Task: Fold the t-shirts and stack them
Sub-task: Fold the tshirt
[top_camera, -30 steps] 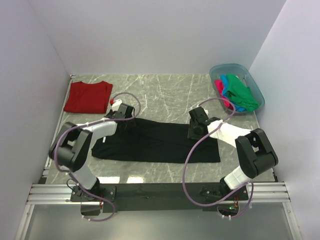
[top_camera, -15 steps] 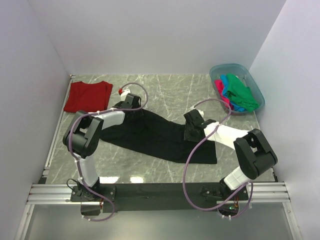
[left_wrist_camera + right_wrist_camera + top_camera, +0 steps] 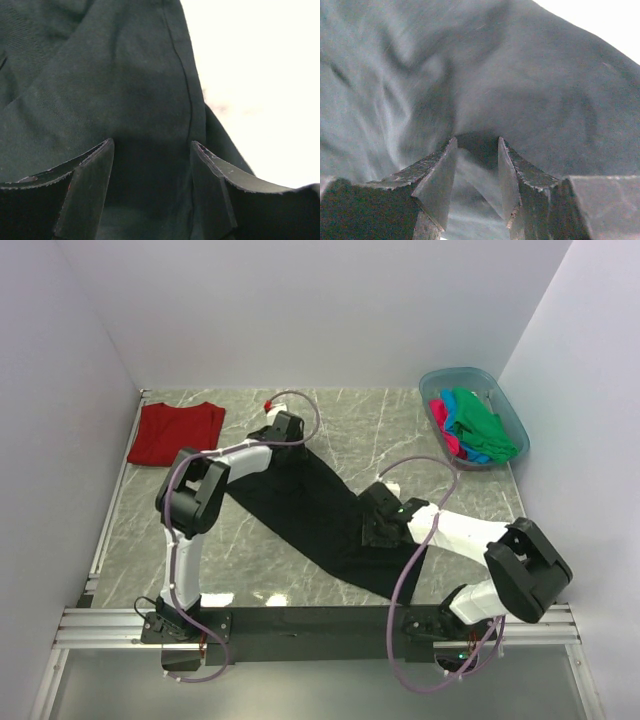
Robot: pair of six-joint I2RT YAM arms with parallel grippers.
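While the red t-shirt (image 3: pixel 172 433) lies folded, the black t-shirt (image 3: pixel 315 505) between my jaws isn't. My right gripper (image 3: pixel 476 145) pinches it; left gripper (image 3: pixel 151 145) drags it along.

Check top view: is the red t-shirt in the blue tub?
No, the red t-shirt lies flat at far left, apart from the tub.

Far left on table (image 3: pixel 370 425): folded t-shirt (image 3: pixel 175 433). Right of it, diagonally across centre from far-left to near-right: spread t-shirt (image 3: pixel 310 505). Far right corner: tub (image 3: pixel 432 380), bundled t-shirts (image 3: pixel 478 425) inside.
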